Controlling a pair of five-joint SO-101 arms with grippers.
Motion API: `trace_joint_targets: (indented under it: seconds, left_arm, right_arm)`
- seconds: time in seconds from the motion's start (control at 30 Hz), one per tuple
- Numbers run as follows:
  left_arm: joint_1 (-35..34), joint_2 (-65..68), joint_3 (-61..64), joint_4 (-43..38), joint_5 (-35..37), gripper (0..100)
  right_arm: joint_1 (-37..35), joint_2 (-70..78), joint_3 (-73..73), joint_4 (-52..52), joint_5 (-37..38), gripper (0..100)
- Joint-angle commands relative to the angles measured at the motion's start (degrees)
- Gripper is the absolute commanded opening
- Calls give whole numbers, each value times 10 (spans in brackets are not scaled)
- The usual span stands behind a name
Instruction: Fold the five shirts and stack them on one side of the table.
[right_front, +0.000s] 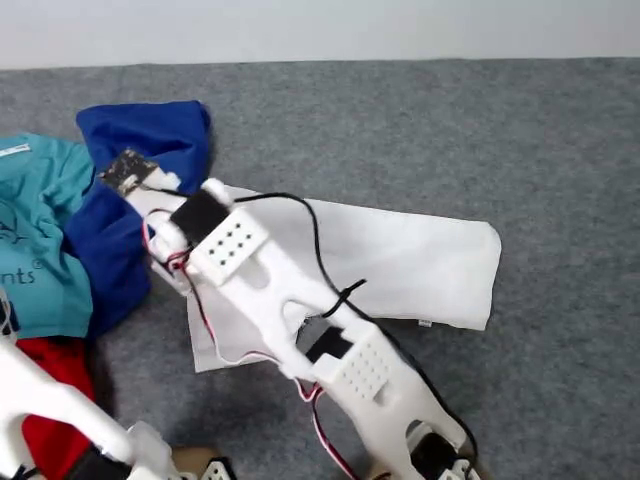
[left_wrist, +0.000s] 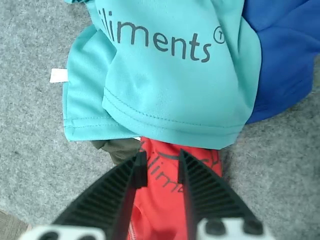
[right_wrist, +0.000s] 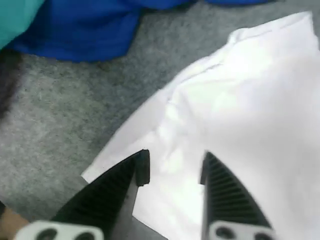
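Shirts crowd the left side of the grey desk (right_front: 450, 130) in my high view: a teal shirt (right_front: 40, 230) lies over a blue shirt (right_front: 150, 135), and a red shirt (right_front: 50, 370) sits beside the left arm. A white shirt (right_front: 420, 265) lies spread mid-desk under the outstretched right arm. From the left wrist I see the left gripper (left_wrist: 161, 157) over the red shirt, its jaws slightly apart and pinching nothing. From the right wrist, the right gripper (right_wrist: 174, 160) is partly open over the white shirt's edge.
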Motion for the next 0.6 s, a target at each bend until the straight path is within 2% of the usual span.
trace_joint_targets:
  seconds: [0.0,0.37,0.57]
  left_arm:
    - [4,-22,-2,0,-1,115]
    - [4,-21,-2,0,-1,115]
    - [4,-21,-2,0,-1,115]
  right_arm:
    - [15,-89,98,25,52,58]
    - [24,-292,478,-7,260,42]
    - [28,-329,605,-95,334,169]
